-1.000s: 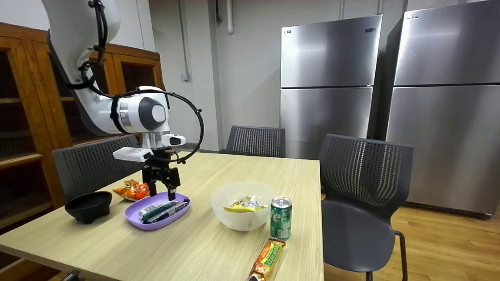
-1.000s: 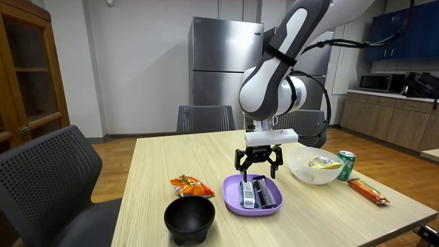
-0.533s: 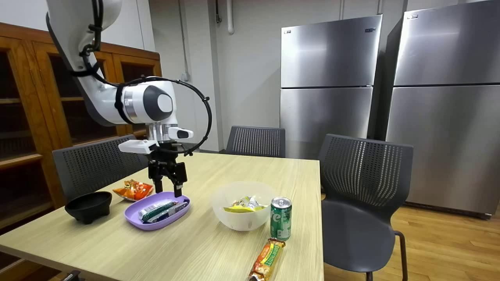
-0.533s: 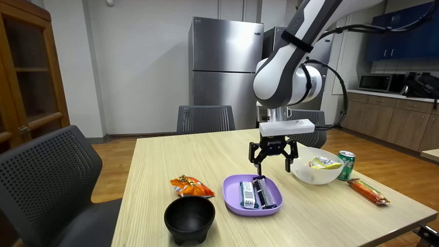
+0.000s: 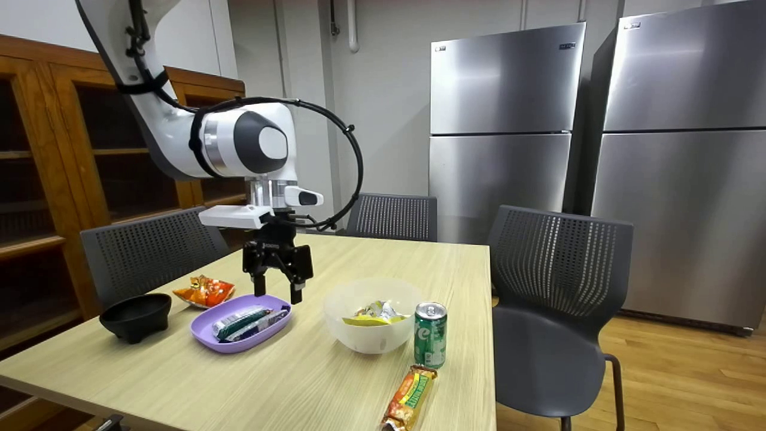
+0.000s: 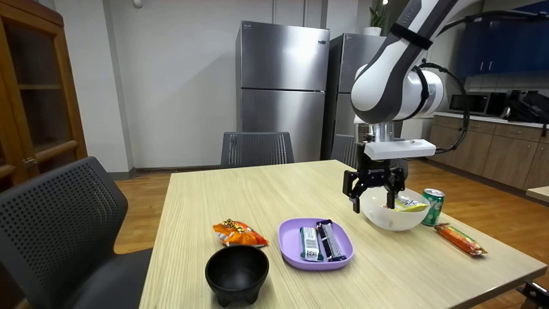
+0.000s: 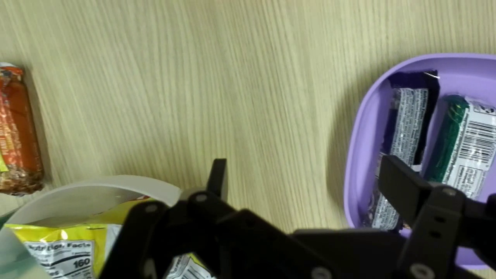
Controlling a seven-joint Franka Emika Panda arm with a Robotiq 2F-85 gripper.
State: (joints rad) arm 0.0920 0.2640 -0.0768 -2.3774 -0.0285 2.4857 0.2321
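Note:
My gripper hangs above the table between a purple tray and a translucent white bowl. Its jaws stand wide apart with nothing between them, touching nothing. In the wrist view bare wood shows between the fingertips, and the right finger overlaps the tray. A dark-wrapped bar and a green-and-white bar lie side by side in that tray. Inside the bowl sits a yellow packet, partly covered by the gripper in the wrist view. The far part of the bowl is hidden behind the fingers in an exterior view.
Beside the bowl stands a green can, with an orange-wrapped bar in front of it. An orange snack bag and a black footed bowl are on the tray's other side. Dark chairs surround the table.
My gripper has moved away from above the purple tray toward the white bowl and risen somewhat, staying open. The tray, bars, bowls and packets have not moved.

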